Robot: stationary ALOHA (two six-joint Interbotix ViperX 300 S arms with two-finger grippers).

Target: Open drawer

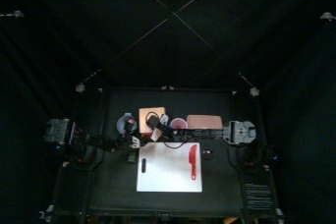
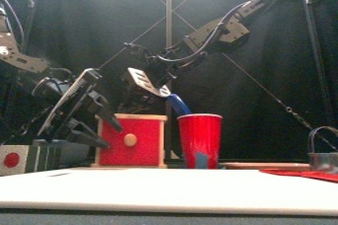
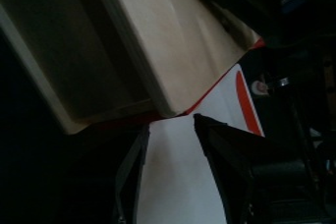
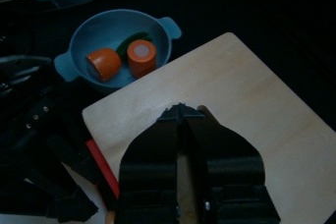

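Observation:
The small orange-tan wooden box (image 1: 148,117) stands at the back of the table, left of centre. Its red drawer front with a tan knob (image 2: 132,141) faces the front camera and looks flush with the box. My left gripper (image 3: 171,125) is open beside the box's left side (image 3: 125,51), with nothing between its jaws; it hangs left of the box (image 2: 101,118). My right gripper (image 4: 184,112) reaches across from the right and hovers over the box's tan top (image 4: 250,100), jaws shut and empty. It shows above the box (image 2: 144,77).
A red cup (image 2: 200,140) with a blue utensil (image 2: 179,101) stands right of the box. A pinkish-grey block (image 1: 203,121) lies further right. A white sheet (image 1: 168,169) with a red tool (image 1: 194,159) and a black handle slot covers the front. A blue bowl (image 4: 116,39) holds orange pieces.

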